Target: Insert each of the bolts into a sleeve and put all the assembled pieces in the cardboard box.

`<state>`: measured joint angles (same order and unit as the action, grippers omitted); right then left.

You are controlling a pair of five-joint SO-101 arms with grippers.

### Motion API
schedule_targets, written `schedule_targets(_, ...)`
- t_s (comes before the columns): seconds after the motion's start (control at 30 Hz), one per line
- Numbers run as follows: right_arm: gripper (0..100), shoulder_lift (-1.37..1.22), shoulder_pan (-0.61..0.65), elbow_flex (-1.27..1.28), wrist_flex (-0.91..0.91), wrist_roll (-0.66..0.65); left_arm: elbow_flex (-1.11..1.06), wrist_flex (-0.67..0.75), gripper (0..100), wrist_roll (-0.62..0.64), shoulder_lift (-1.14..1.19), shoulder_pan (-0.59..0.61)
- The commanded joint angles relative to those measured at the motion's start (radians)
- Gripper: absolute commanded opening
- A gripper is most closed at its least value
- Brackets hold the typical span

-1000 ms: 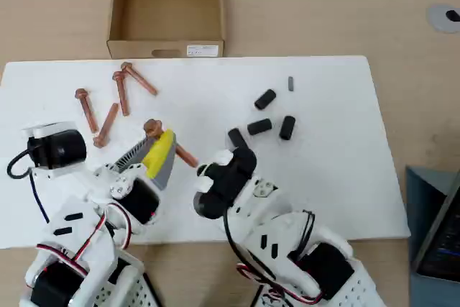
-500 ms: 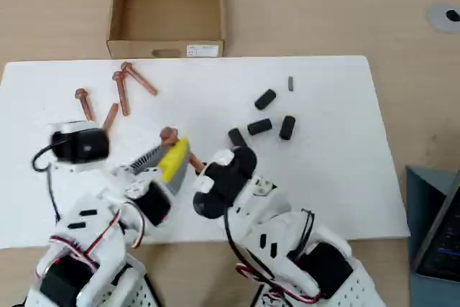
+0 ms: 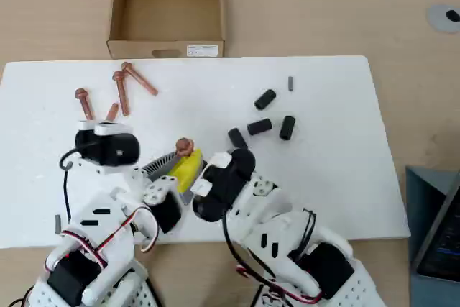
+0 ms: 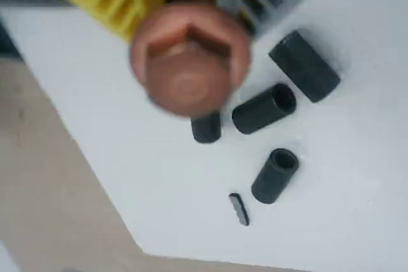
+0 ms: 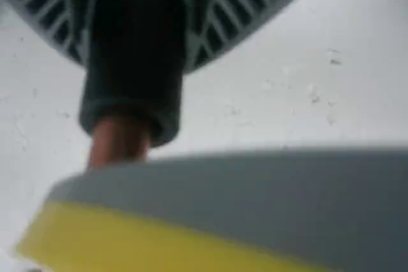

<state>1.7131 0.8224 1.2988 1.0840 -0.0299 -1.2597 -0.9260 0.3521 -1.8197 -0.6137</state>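
Observation:
My left gripper (image 3: pixel 183 159), with one yellow and one grey finger, is shut on a copper bolt (image 3: pixel 185 147); the left wrist view shows the bolt's (image 4: pixel 189 62) hex head up close. My right gripper (image 5: pixel 137 42) is shut on a black sleeve (image 5: pixel 135 49), and the copper shank (image 5: pixel 118 141) meets the sleeve's lower end. The two grippers touch near the front middle of the white mat (image 3: pixel 338 177). Several loose bolts (image 3: pixel 120 93) lie at the mat's back left. Several loose sleeves (image 3: pixel 259 126) lie right of centre. The cardboard box (image 3: pixel 165 8) stands open behind the mat.
A small grey pin (image 3: pixel 290 84) lies behind the sleeves, and another small dark piece (image 3: pixel 57 223) lies near the mat's front left edge. A grey disc (image 3: pixel 445 16) sits at the back right of the wooden table. A laptop corner (image 3: pixel 435 235) shows at the right edge.
My left arm has swung right with the bolt, bringing it up against the right gripper. The right arm has barely moved.

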Motion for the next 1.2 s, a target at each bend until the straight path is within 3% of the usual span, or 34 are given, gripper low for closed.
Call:
schedule_targets(0.0, 0.9, 0.012, 0.01, -0.035, -0.026, -0.009, 0.003, -0.002, 0, -0.017, -0.002, -0.052)
schedule_targets(0.4, 0.9, 0.012, 0.01, -0.035, -0.028, -0.008, 0.009, -0.003, 1, -0.011, -0.002, -0.02)
schedule_targets(0.63, 0.9, 0.012, 0.01, -0.031, -0.026, -0.008, 0.012, -0.003, 14, -0.011, -0.001, 0.054)
schedule_targets(0.93, 0.9, 0.012, 0.007, -0.027, -0.021, -0.008, 0.04, -0.003, 15, -0.011, -0.001, 0.063)
schedule_targets(1.17, 0.9, 0.012, 0.007, -0.027, -0.021, -0.008, 0.06, -0.143, 15, -0.018, -0.001, 0.064)
